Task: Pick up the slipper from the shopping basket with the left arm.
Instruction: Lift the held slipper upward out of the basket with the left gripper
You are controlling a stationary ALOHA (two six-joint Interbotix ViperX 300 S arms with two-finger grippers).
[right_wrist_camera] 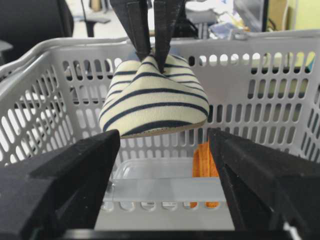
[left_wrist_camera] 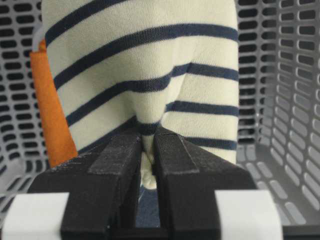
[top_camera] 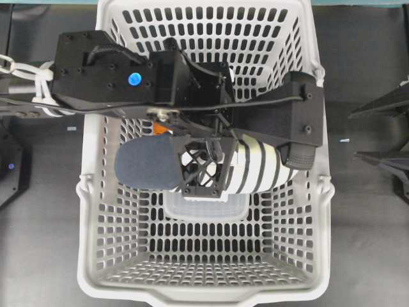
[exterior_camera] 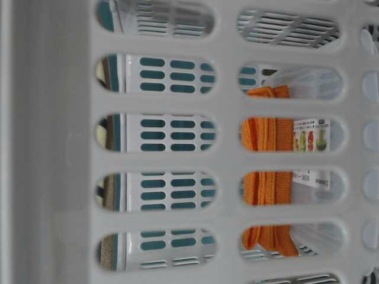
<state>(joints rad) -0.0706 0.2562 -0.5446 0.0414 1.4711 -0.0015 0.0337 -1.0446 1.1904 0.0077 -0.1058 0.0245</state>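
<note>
Pinching soft striped slipper [right_wrist_camera: 154, 97] fabric, your left gripper [left_wrist_camera: 148, 150] jaws closed tight, above slotted grey basket [top_camera: 96, 211]; right gripper [right_wrist_camera: 165, 165] jaws spread wide, holding nothing.

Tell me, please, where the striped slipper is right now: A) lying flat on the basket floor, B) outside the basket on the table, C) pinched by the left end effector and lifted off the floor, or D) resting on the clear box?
C: the left end effector pinches the slipper, which hangs clear above the clear box.
</note>
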